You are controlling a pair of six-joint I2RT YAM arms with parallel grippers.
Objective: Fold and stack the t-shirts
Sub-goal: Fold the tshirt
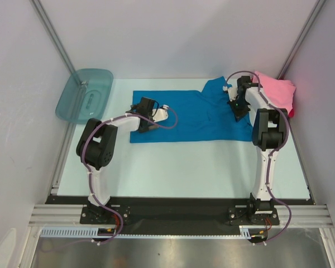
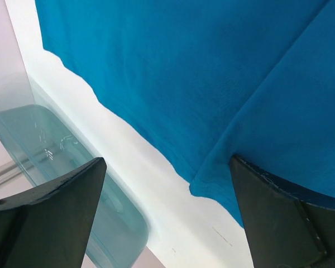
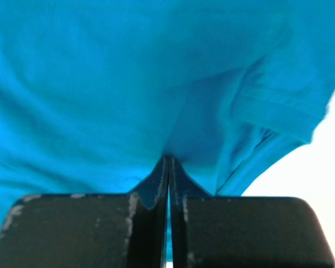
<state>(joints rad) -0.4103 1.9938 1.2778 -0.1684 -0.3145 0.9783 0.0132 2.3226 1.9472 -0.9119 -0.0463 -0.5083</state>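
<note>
Two claws are working on one blue t-shirt [image 1: 184, 117]. It lies folded in half lengthwise across the middle of the counter [image 1: 184, 167], sleeve end toward the right arm. A pink t-shirt [image 1: 276, 92] lies bunched and unfolded at the far right corner, behind that arm.

**Right claw** [image 3: 168, 178]: fully closed. The wrist view shows the tips pinching a small pucker of blue cloth close to a sleeve, which reads as a grip on the blue t-shirt.

**Left claw** [image 2: 167, 218]: spread to full width, holding nothing. One finger sits over the corner of the shirt's hem. The other stands off the cloth, over bare counter, with the teal tub [image 2: 72, 162] beyond it.

**Step in hand:** straightening the half-folded shirt for the next fold. One lengthwise fold is made and no stack exists, so the task is judged to be near its start.

**Next move, as judged:**
1. Lower the left claw until the hem edge passes between its fingers.
2. Close on that edge only, and do not gather extra cloth.
3. Lift both held points together, keeping the cloth taut between them so the fold lands square.

**Markings:** no brand, label or writing can be read on either shirt, the tub or the claws.
</note>
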